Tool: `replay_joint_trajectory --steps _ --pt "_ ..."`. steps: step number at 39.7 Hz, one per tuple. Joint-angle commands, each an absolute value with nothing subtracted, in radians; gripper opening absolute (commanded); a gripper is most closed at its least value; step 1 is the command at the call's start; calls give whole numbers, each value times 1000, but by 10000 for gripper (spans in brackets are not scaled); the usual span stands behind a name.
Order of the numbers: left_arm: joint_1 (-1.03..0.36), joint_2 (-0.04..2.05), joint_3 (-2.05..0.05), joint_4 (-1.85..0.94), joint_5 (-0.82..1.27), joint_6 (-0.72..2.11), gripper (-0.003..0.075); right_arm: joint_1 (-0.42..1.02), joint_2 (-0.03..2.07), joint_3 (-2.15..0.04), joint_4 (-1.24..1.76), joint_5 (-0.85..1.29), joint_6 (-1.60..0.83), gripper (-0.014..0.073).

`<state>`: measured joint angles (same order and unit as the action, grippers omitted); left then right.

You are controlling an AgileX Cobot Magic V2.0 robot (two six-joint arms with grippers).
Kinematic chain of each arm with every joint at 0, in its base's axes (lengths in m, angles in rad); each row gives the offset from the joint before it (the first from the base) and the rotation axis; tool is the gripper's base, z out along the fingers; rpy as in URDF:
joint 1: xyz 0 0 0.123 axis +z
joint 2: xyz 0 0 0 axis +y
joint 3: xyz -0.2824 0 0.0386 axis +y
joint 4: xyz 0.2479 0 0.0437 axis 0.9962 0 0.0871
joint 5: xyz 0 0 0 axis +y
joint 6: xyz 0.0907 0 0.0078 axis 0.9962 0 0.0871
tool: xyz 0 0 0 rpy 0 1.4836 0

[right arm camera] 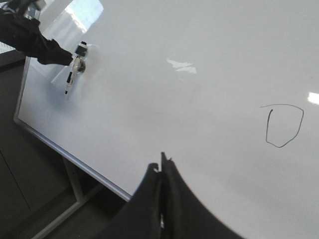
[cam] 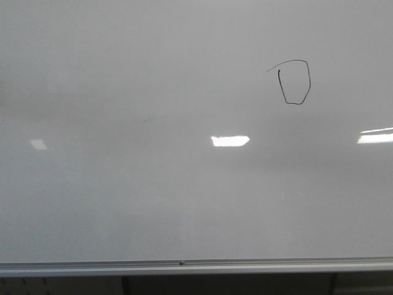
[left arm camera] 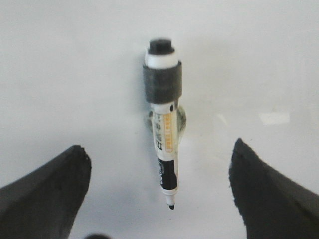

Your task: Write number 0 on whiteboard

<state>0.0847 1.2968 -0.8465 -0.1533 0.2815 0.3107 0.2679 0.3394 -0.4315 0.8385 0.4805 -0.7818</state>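
Note:
The whiteboard (cam: 153, 203) fills the front view, and neither gripper shows there. The number 0 (cam: 295, 82) is a thin black D-shaped loop with a tail at its upper left part; it also shows in the right wrist view (right arm camera: 284, 125). A white marker (left arm camera: 164, 124) with its black tip bare sits on the board in a clip. My left gripper (left arm camera: 159, 174) is open, its fingers apart on either side of the marker and not touching it. My right gripper (right arm camera: 162, 167) is shut and empty, away from the board.
A silver rail (cam: 184, 265) runs along the board's lower edge. Bright light reflections (cam: 229, 141) lie on the board. In the right wrist view the left arm (right arm camera: 30, 37) reaches the marker (right arm camera: 75, 67), and the board's stand (right arm camera: 75, 189) is below.

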Motion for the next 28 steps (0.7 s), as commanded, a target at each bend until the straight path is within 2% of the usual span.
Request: replay_joint_trajectory --steps 1,8,13,24,28 --pt "86 1159 -876 -159 271 300 558 268 347 -457 864 423 -784 -69" --pt "86 947 -818 -192 287 300 548 268 347 -457 864 423 -784 -69" --pt "86 799 -733 -240 289 300 498 268 347 -457 864 423 -784 -69" --pt "86 476 -525 -246 306 300 285 268 347 -457 864 423 -784 -69" --pt "86 383 -474 -246 321 300 185 268 347 -457 864 423 -784 -69"
